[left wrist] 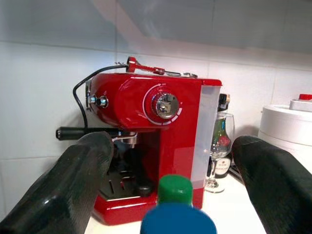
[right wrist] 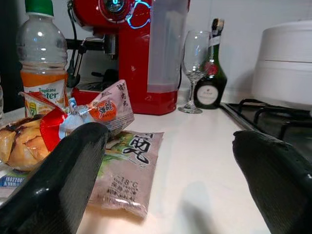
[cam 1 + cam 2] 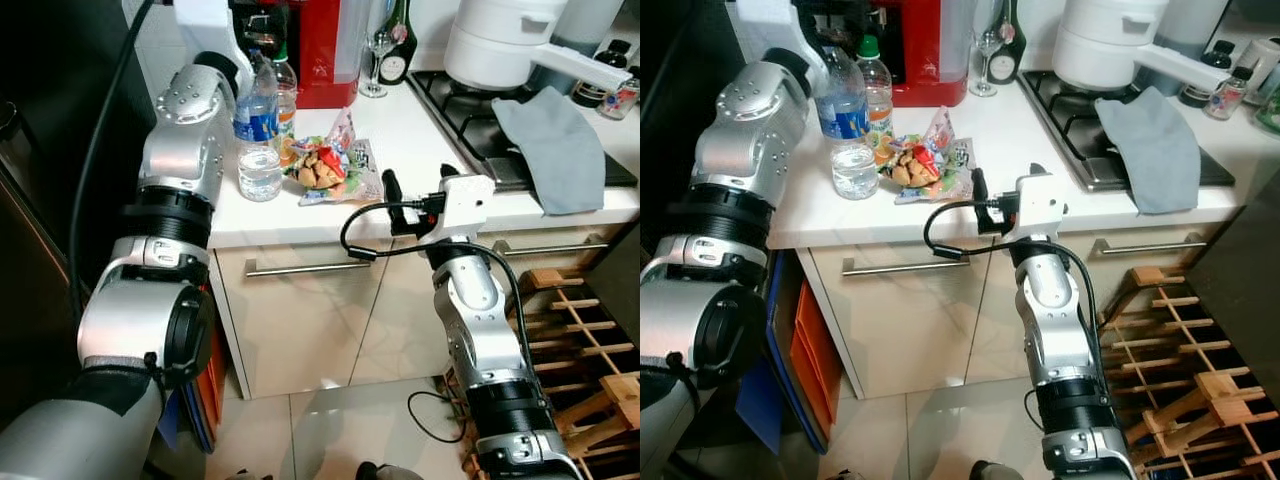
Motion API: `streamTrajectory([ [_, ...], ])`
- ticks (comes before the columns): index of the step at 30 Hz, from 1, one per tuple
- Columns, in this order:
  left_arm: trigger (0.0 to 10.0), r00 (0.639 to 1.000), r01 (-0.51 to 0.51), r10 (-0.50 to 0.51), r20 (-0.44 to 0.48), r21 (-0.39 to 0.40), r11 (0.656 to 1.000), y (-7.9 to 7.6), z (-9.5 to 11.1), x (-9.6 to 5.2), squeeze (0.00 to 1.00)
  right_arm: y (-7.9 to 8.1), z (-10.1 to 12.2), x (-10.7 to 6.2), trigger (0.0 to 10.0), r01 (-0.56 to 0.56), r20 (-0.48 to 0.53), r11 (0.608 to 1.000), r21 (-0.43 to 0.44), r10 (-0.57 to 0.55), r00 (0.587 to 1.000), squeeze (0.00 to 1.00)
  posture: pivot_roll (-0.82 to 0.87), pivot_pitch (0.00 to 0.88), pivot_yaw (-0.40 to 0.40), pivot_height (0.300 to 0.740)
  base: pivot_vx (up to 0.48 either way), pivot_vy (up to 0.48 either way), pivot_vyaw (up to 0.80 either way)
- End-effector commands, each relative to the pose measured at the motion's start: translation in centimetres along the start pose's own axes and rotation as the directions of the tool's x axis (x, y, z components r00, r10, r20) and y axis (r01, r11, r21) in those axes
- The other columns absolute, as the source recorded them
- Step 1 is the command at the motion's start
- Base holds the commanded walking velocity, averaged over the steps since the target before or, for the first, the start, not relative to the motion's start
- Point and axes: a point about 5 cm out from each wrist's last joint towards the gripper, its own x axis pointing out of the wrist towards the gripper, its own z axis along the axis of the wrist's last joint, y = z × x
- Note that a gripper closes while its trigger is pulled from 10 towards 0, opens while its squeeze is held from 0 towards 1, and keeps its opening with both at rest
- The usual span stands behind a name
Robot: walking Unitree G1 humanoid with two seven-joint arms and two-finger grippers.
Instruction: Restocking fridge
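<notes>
Right gripper (image 2: pixel 168 180): fingers spread wide, low over the table (image 3: pixel 400 130) edge.
Snack bags (image 3: pixel 328 165): on the table, 10 o'clock from the right gripper.
Water bottle (image 3: pixel 258 125): upright, 9 o'clock of the snacks.
Left gripper (image 1: pixel 175 183): open, above the bottle's blue cap.
Coffee machine (image 1: pixel 151 146): red, 12 o'clock, at the wall.

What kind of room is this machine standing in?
Most likely a home kitchen. A white counter holds a red espresso machine and drink bottles, a gas hob with a white pot sits beside them, and drawers run below.
</notes>
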Motion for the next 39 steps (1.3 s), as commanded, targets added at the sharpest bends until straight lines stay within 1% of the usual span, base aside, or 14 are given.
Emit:
streamTrajectory([
  [1, 10.0, 0.999, 0.036, -0.036, -0.021, -0.006, 0.999, -0.6, 0.0, 0.3, 0.0, 0.0, 0.3, 0.0, 10.0, 0.001, 0.009, 1.0, 0.014, -0.001, 1.0, 0.09, -0.03, 0.0, 0.012, 0.74, 0.0, 0.0, 0.0],
  [5, 10.0, 0.992, 0.047, -0.048, -0.116, -0.006, 0.999, -1.1, -1.8, 0.1, 0.0, 0.1, 0.2, -0.2, 10.0, -0.001, 0.0, 1.0, 0.016, 0.001, 1.0, 0.1, -0.03, 0.0, 0.014, 0.74, 0.0, 0.0, 0.0],
  [6, 10.0, 0.992, 0.047, -0.048, -0.116, -0.006, 0.999, -1.1, -1.8, 0.1, 0.0, 0.1, 0.2, -0.2, 10.0, -0.001, 0.0, 1.0, 0.016, 0.001, 1.0, 0.1, -0.03, 0.0, 0.014, 0.74, 0.0, 0.0, 0.0],
  [8, 10.0, 0.986, 0.028, -0.033, -0.163, -0.033, 0.999, -1.3, -2.9, -0.1, 0.0, 0.1, 0.1, -0.3, 10.0, -0.001, -0.007, 1.0, 0.016, 0.001, 1.0, 0.09, -0.04, 0.0, 0.014, 0.74, 0.0, 0.0, 0.0],
  [13, 10.0, 0.98, 0.045, -0.057, -0.191, -0.07, 0.997, -2.3, -3.8, -0.3, 0.0, 0.0, 0.0, -0.3, 10.0, -0.001, -0.014, 1.0, 0.014, 0.002, 1.0, 0.09, -0.04, 0.0, 0.011, 0.74, 0.0, 0.0, 0.0],
  [19, 10.0, 0.968, 0.065, -0.079, -0.239, -0.065, 0.996, -3.0, -5.0, -0.7, 0.0, -0.1, 0.0, -0.3, 10.0, -0.006, -0.02, 1.0, 0.008, 0.007, 1.0, 0.09, -0.04, 0.0, 0.007, 0.74, 0.0, 0.0, 0.0],
  [20, 8.2, 0.966, 0.065, -0.079, -0.247, -0.064, 0.996, -3.0, -5.2, -0.7, 0.0, -0.1, 0.0, -0.3, 10.0, -0.007, -0.021, 1.0, 0.007, 0.007, 1.0, 0.09, -0.04, 0.0, 0.006, 0.74, 0.0, 0.0, 0.0],
  [21, 0.0, 0.963, 0.066, -0.08, -0.258, -0.066, 0.996, -3.0, -5.4, -0.8, 0.0, -0.2, 0.0, -0.3, 10.0, -0.007, -0.022, 1.0, 0.007, 0.008, 1.0, 0.09, -0.05, 0.0, 0.003, 0.74, 0.0, 0.0, 0.0],
  [25, 0.0, 0.955, 0.049, -0.057, -0.29, -0.037, 0.998, -2.5, -6.2, -1.1, 0.0, -0.3, 0.0, -0.3, 10.0, -0.012, -0.028, 1.0, -0.002, 0.012, 1.0, 0.09, -0.05, 0.0, -0.003, 0.74, 0.0, 0.0, 0.0],
  [29, 0.0, 0.953, 0.064, -0.057, -0.298, 0.014, 0.998, -2.2, -6.6, -1.4, 0.0, -0.3, 0.0, -0.2, 10.0, -0.019, -0.03, 1.0, -0.005, 0.018, 0.999, 0.09, -0.04, 0.0, -0.005, 0.74, 0.0, 0.0, 0.0],
  [32, 0.0, 0.948, 0.084, -0.068, -0.309, 0.038, 0.996, -1.9, -7.1, -1.9, 0.0, -0.1, 0.0, -0.1, 10.0, -0.028, -0.027, 1.0, -0.005, 0.028, 0.999, 0.09, -0.04, 0.0, -0.008, 0.74, 0.0, 0.0, 0.0],
  [34, 0.0, 0.944, 0.087, -0.065, -0.322, 0.053, 0.995, -1.3, -7.4, -2.5, 0.0, 0.0, -0.1, 0.0, 10.0, -0.035, -0.03, 0.999, -0.003, 0.034, 0.999, 0.09, -0.03, 0.0, -0.014, 0.74, 0.0, 0.0, 0.0],
  [36, 0.0, 0.943, 0.09, -0.064, -0.326, 0.064, 0.994, -0.8, -7.5, -2.8, 0.0, 0.1, -0.1, 0.1, 10.0, -0.044, -0.032, 0.999, -0.001, 0.044, 0.999, 0.09, -0.02, 0.0, -0.017, 0.74, 0.0, 0.0, 0.0],
  [39, 0.0, 0.942, 0.057, -0.043, -0.333, 0.034, 0.998, 0.0, -8.0, -3.2, 0.0, 0.3, -0.1, 0.3, 10.0, -0.054, -0.033, 0.999, -0.004, 0.054, 0.998, 0.09, -0.01, 0.0, -0.024, 0.74, 0.0, 0.0, 0.0],
])
